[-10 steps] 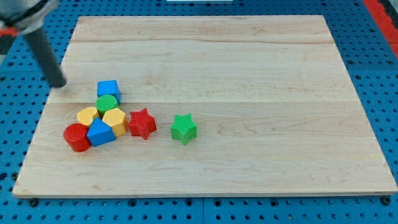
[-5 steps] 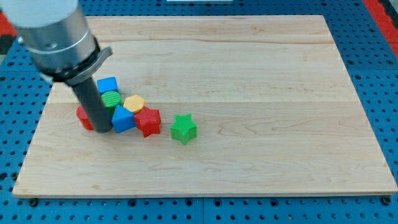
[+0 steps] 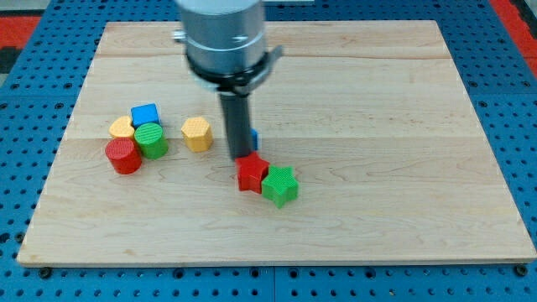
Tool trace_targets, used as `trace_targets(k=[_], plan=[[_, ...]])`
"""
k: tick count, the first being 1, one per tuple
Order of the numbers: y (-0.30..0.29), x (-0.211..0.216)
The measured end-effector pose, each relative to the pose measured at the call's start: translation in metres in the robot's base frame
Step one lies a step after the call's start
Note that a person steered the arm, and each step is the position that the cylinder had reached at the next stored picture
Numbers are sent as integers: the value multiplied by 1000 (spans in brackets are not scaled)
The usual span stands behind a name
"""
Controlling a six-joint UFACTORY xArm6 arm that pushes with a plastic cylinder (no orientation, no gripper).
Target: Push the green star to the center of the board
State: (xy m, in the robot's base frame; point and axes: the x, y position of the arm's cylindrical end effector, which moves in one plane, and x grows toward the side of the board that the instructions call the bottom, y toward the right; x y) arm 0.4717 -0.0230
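Observation:
The green star (image 3: pixel 280 185) lies on the wooden board (image 3: pixel 377 126), a little below and right of the board's middle. A red star (image 3: pixel 252 173) touches its left side. My tip (image 3: pixel 239 156) stands just above and left of the red star, touching or nearly touching it. A blue block (image 3: pixel 253 139) is mostly hidden behind my rod; only a sliver shows on the rod's right.
At the view's left sits a cluster: a blue cube (image 3: pixel 145 115), a yellow block (image 3: pixel 122 128), a green cylinder (image 3: pixel 152 140) and a red cylinder (image 3: pixel 123 156). A yellow hexagon (image 3: pixel 196 133) lies alone left of my rod.
My tip swept right across the cluster. It pushed the red star into the green star, moving both right and slightly down. The blue block and yellow hexagon also shifted right.

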Motion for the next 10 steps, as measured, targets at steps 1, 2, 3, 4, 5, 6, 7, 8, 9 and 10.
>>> trace_targets(k=[1, 2, 3, 4, 5, 6, 7, 8, 9, 10], plan=[[60, -10], [57, -10], [30, -10], [107, -5], [141, 58], [108, 95], [69, 112], [68, 82], [72, 62], [99, 65]])
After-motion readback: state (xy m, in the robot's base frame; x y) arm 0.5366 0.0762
